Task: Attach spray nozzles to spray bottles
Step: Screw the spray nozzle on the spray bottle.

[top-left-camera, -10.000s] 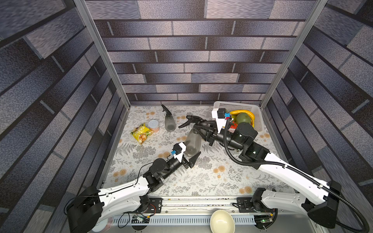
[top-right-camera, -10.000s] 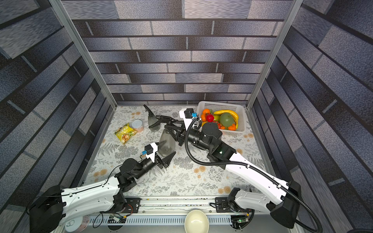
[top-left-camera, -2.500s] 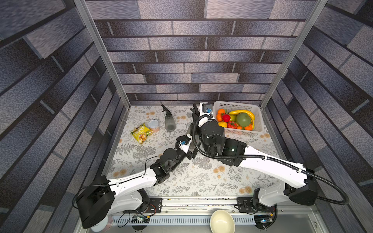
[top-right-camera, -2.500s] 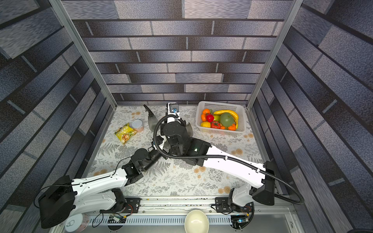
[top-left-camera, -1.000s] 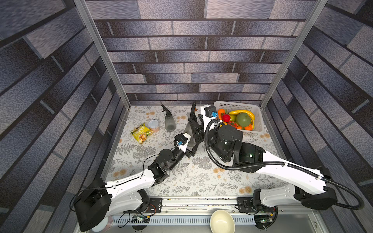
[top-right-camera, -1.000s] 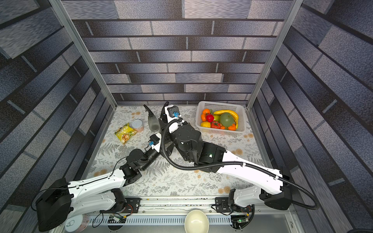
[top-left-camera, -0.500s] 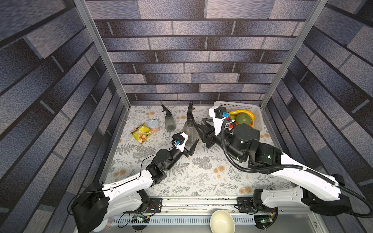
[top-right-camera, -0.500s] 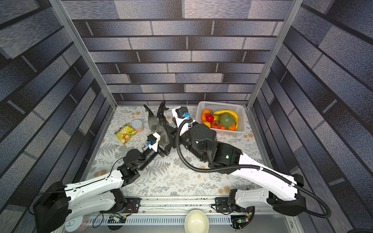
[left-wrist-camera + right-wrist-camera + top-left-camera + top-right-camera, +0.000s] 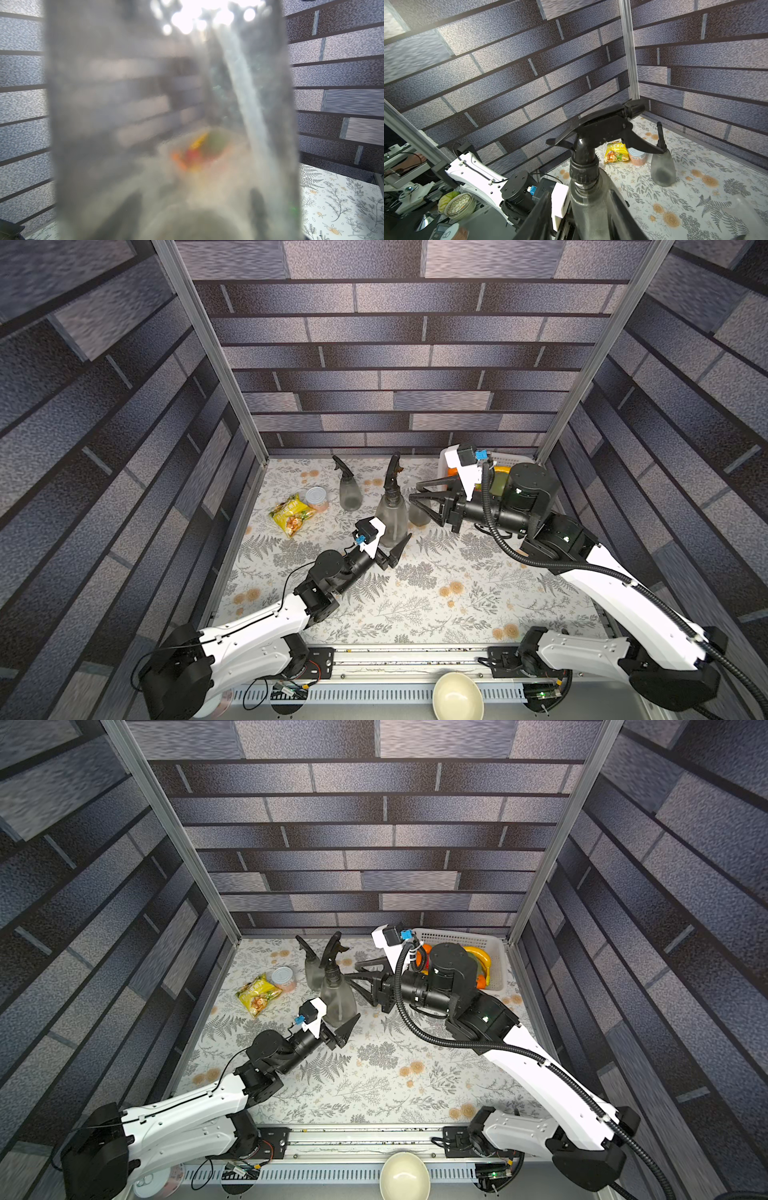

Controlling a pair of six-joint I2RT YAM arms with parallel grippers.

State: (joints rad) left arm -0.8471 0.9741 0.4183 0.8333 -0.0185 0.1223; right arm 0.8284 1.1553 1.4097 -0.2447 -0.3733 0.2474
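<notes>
Top views, both: floral table (image 9: 415, 593) carrying three grey spray bottles. Item 1: front bottle (image 9: 390, 514), upright at frame centre, black spray head (image 9: 392, 472) seated on its neck. The left gripper (image 9: 390, 539) is clenched around its base, and its blurred wall fills the left wrist view. Item 2: back bottle (image 9: 350, 495), upright, up-left of centre, second black head (image 9: 340, 466) on it, standing free. Item 3: third bottle (image 9: 417, 514), just right of the front bottle, partly hidden by the right gripper (image 9: 414, 493). That gripper's jaws are closing, the front bottle's neck between them in the right wrist view; contact cannot be told. Sundries: tin can (image 9: 316, 498) and yellow snack bag (image 9: 291, 516) side by side, left of the back bottle; fruit basket (image 9: 457, 937), upper right; cream bowl (image 9: 457, 697), bottom edge.
</notes>
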